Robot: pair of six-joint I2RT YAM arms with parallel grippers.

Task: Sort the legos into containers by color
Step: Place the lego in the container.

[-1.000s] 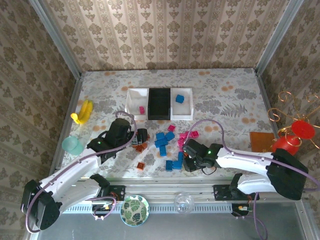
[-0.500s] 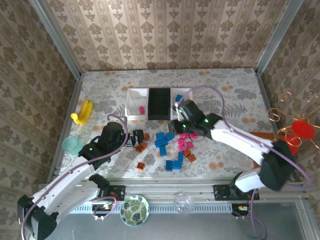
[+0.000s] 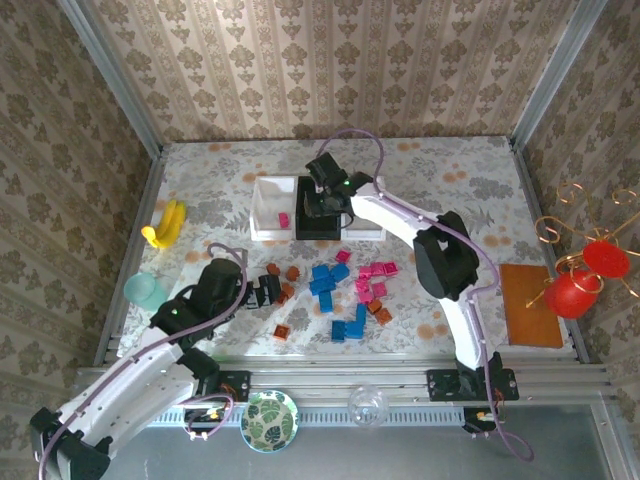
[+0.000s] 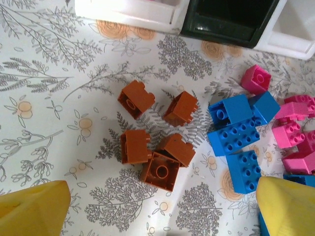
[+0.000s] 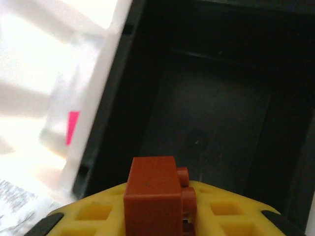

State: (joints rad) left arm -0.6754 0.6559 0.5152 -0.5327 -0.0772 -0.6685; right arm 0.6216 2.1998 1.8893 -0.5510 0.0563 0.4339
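Note:
My right gripper (image 3: 322,206) hovers over the black container (image 3: 320,225), starting to open around an orange-brown lego (image 5: 150,191) that stands between its yellow fingers (image 5: 88,216). The black tray floor (image 5: 211,118) lies just below it. The left white container (image 3: 268,205) holds one pink lego (image 3: 283,219). The right white container (image 3: 368,225) sits partly under the arm. My left gripper (image 3: 268,291) is open, its yellow fingertips (image 4: 34,209) wide apart just short of several orange-brown legos (image 4: 160,169). Blue legos (image 4: 236,132) and pink legos (image 4: 295,140) lie to their right.
A yellow banana (image 3: 165,222) and a teal cup (image 3: 145,291) stand at the left edge. A leaf-patterned plate (image 3: 269,421) and a clear ball (image 3: 367,405) rest on the front rail. An orange mat (image 3: 530,305) and red wire ornaments (image 3: 585,275) are at the right.
My right arm has swung from the near piles up to the black tray, carrying the orange-brown lego. My left gripper has drawn back slightly and opened wider.

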